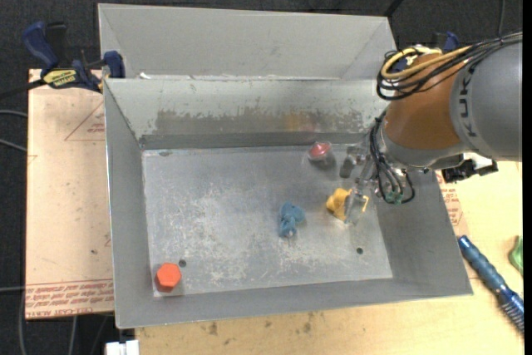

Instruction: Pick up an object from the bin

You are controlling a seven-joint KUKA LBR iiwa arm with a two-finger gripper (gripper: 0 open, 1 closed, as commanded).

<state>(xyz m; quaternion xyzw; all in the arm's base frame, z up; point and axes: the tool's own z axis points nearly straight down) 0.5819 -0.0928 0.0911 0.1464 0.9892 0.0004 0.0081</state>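
In the camera view, the pincer (358, 206) is hanging low in the right part of the grey metal bin (249, 266). A small yellow blocky piece (337, 202) is lying just beside its tip, on the view's left. Whether the pincer is open or closed cannot be told. A blue lumpy figure (290, 219) is lying farther left of the pincer, and a small pink-red round thing (319, 151) is sitting behind it, near the back wall. An orange plastic cylinder (168, 276) is resting well apart, in the near left corner.

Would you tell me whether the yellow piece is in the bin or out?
In: the yellow piece lies on the bin floor beside the gripper.
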